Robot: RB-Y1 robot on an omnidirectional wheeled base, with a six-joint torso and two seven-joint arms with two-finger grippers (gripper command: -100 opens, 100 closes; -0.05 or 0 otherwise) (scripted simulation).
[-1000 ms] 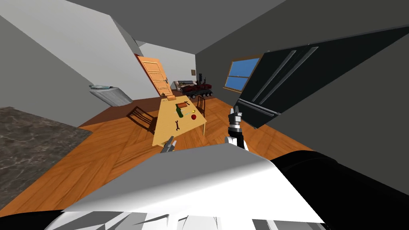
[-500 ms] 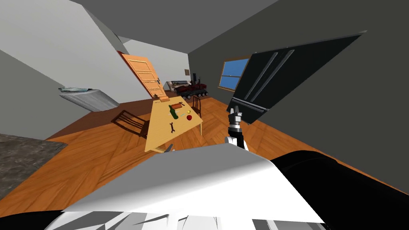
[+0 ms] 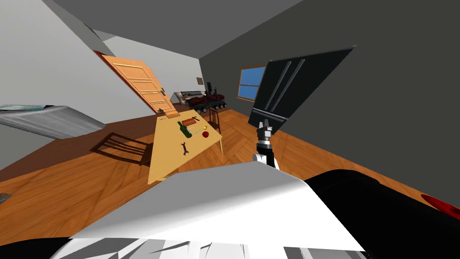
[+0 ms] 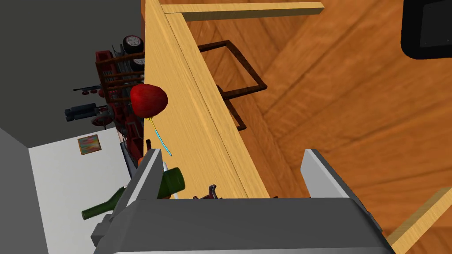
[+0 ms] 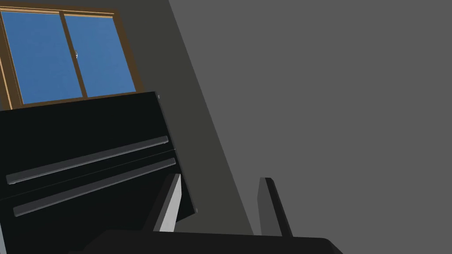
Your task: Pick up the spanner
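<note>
Bench (image 3: 164, 157): pale yellow wood grain.
Spanner (image 3: 184, 149): dark brown.
Bottle (image 3: 184, 130): dark green.
Round fruit (image 3: 205, 134): red.
Floor (image 3: 90, 189): orange-brown, herringbone planks.
Door (image 3: 139, 87): orange wood, panelled.
Fridge (image 3: 296, 85): black, grey handles.
Window (image 3: 248, 84): blue panes, brown frame.
Wall behind fridge (image 3: 404, 112): dark grey.
Wall beside door (image 3: 45, 67): light grey.
Chair (image 3: 121, 146): dark brown.

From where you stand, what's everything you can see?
dark spanner: one, dark, on the table's near half
light wooden table: one, tan, ahead of me
green bottle: one, green, just beyond the spanner
round red apple: one, red, right of the bottle
dark wooden chairs: two, brown, flanking the table
orange panelled door: one, orange, beyond the table
tall black fridge: one, black, on my right
left gripper: one, grey, open, at the table's edge
right gripper: one, grey, open, facing the fridge
</note>
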